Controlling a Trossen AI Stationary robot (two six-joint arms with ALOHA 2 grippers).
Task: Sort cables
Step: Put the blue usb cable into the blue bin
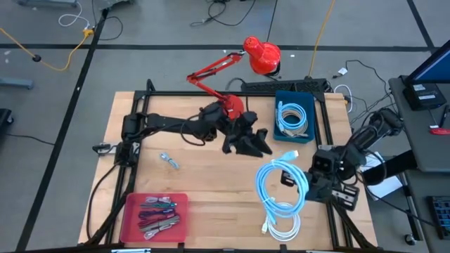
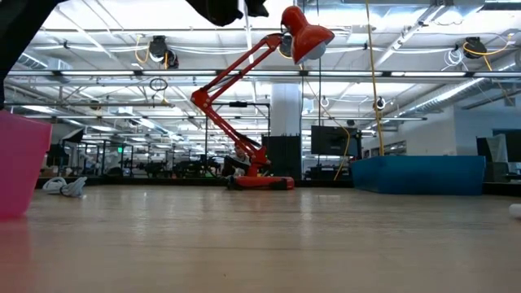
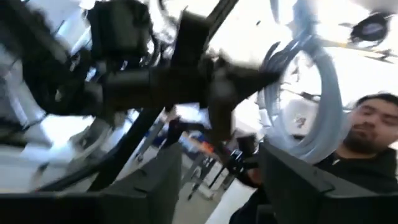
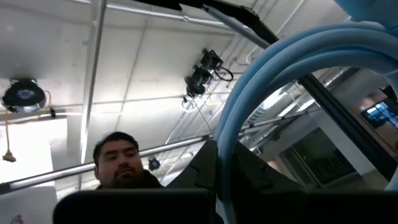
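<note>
My right gripper (image 1: 288, 177) is raised over the table's right side, shut on a long light-blue cable (image 1: 275, 200) that falls in loops below it. The same cable (image 4: 273, 68) arcs past the fingers in the right wrist view. My left gripper (image 1: 252, 143) hangs open over the table's middle, near the lamp's base, with nothing between its fingers (image 3: 155, 186). A coiled pale cable (image 1: 292, 118) lies in the blue bin (image 1: 308, 133). Short bundled cables (image 1: 158, 213) lie in the pink tray (image 1: 130, 218). One small bundle (image 1: 167, 160) lies on the bare wood. My right gripper pinches a stretch of the light-blue cable (image 4: 222, 163) between its two fingers, which tilt upward. The cable curves up and over past the fingers, and its loops (image 1: 281, 223) hang toward the table's near right; whether they rest on the wood, I cannot tell.
A red desk lamp (image 1: 261, 56) stands at the table's far middle, its base (image 1: 232, 105) close to my left arm. A black power strip (image 1: 281, 86) lies behind the bin. A person (image 4: 121, 158) shows in both wrist views.
</note>
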